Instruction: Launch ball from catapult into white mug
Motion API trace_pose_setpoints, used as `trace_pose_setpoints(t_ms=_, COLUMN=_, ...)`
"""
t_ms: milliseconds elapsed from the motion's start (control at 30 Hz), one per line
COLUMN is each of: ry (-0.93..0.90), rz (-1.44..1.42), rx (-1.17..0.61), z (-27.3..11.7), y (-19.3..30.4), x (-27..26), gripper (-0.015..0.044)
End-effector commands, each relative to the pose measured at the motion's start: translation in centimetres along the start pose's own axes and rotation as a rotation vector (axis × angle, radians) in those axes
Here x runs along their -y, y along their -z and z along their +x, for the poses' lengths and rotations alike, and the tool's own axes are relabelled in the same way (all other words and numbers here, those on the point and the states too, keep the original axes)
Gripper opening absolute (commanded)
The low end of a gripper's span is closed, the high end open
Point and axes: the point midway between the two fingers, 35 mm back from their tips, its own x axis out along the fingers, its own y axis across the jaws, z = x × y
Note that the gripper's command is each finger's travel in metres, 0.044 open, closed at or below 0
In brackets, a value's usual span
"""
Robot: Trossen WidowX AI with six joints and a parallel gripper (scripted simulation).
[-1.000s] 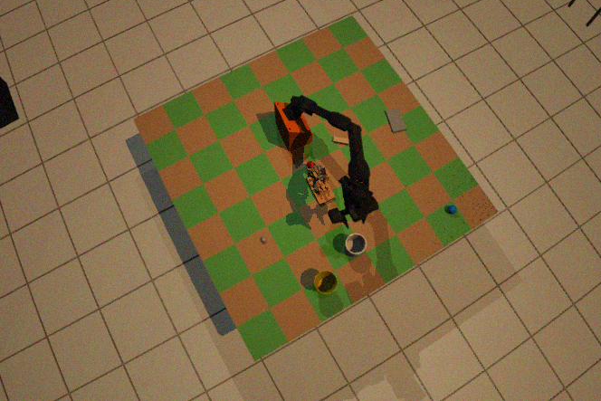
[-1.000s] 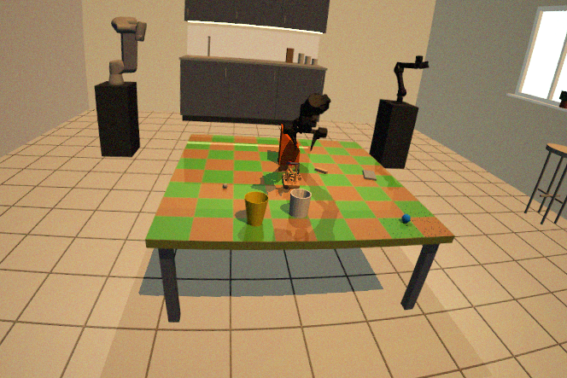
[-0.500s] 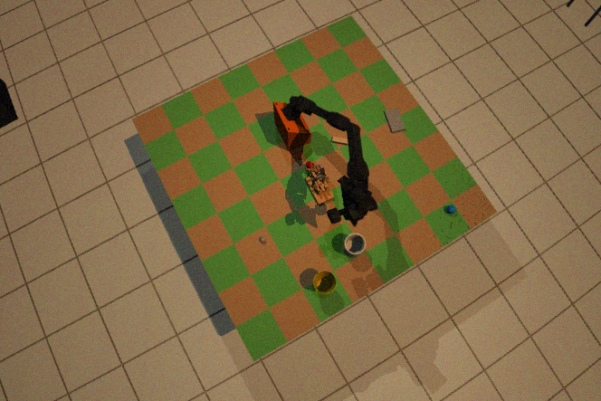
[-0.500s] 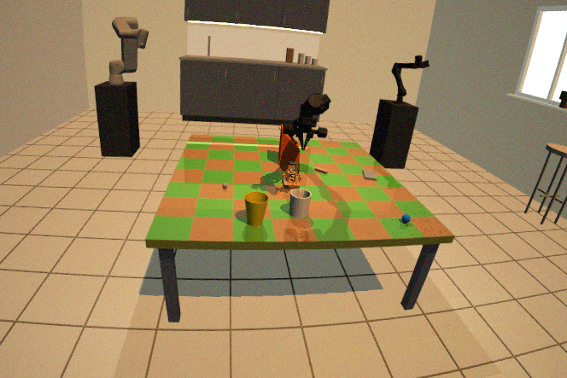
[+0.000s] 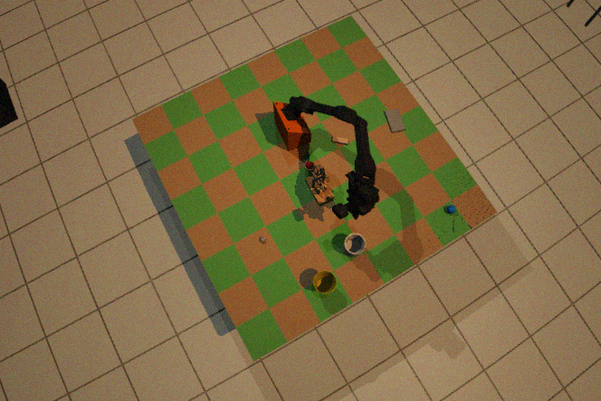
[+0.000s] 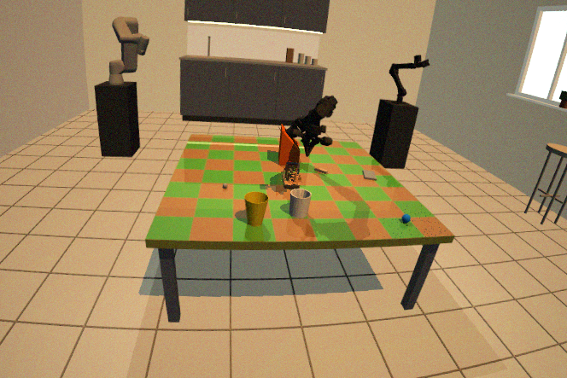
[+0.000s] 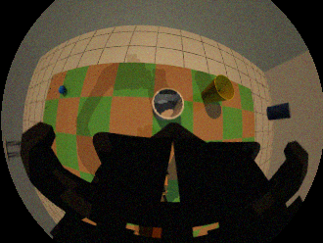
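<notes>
The catapult (image 5: 318, 186) (image 6: 291, 177) stands near the middle of the table, its low end towards the cups. A small red ball (image 5: 309, 165) shows at its far end in the top view; whether it rests in the holder is too small to tell. The white mug (image 5: 355, 243) (image 6: 300, 203) (image 7: 167, 104) stands upright beyond the catapult's low end. My gripper (image 6: 307, 153) (image 7: 173, 125) is shut with nothing seen between the fingers. It hangs above the table, beside the catapult on the mug's side. In the wrist view the fingers hide most of the catapult.
A yellow cup (image 5: 324, 282) (image 6: 255, 209) (image 7: 222, 88) stands beside the mug. An orange block (image 5: 291, 134) (image 6: 287, 147) stands behind the catapult. A blue ball (image 5: 451, 209) (image 6: 406, 218) (image 7: 62, 90), a small grey ball (image 5: 262, 240) (image 6: 225, 186) and a grey plate (image 5: 395, 120) (image 6: 369, 174) lie on the table.
</notes>
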Motion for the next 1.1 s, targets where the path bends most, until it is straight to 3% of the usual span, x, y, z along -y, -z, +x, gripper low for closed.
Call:
trace_pose_setpoints(t_ms=0, ry=0.031, rz=-0.098, rx=-0.035, z=0.0, y=1.5, x=-1.3, gripper=0.0)
trace_pose_setpoints(t_ms=1067, ry=0.167, rz=-0.919, rx=-0.449, z=-1.4, y=18.6, x=-7.5, gripper=0.0)
